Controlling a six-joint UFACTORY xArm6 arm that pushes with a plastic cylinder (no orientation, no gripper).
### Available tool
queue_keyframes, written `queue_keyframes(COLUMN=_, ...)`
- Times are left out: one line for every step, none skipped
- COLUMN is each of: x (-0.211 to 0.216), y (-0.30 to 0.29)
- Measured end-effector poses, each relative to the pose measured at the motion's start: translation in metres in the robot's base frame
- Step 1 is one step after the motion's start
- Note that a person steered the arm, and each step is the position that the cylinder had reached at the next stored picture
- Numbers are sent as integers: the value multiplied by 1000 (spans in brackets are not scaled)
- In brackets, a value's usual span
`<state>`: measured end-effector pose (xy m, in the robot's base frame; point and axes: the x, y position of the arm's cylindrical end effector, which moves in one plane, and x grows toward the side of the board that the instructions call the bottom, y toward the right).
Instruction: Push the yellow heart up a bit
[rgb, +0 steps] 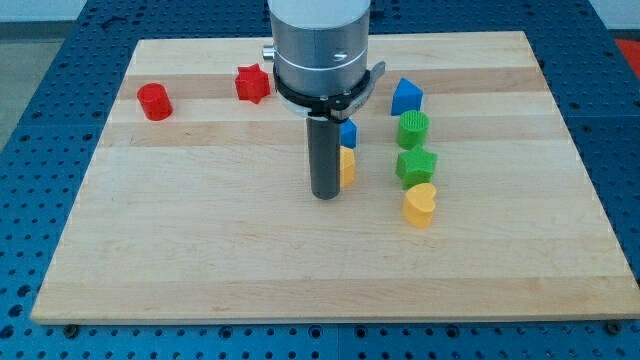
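1. Camera view is showing my tip (326, 194) resting on the wooden board (200, 250), left of the yellow heart (420, 205).
2. No claw is fitted, only a rod, so there is no grasp to report.
3. Yellow heart is sitting just below a green block (416, 166).
4. A small yellow block (347, 166) and a blue block (348, 133) are peeking out beside the rod.

Probably lab: blue perforated bench (60, 100) under wooden board (250, 250).
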<state>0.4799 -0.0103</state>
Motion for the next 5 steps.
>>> queue_keyframes(x=5, y=-1)
queue_keyframes(x=28, y=-44)
queue_keyframes(x=32, y=-76)
queue_keyframes(x=32, y=-76)
queue_keyframes(x=38, y=-65)
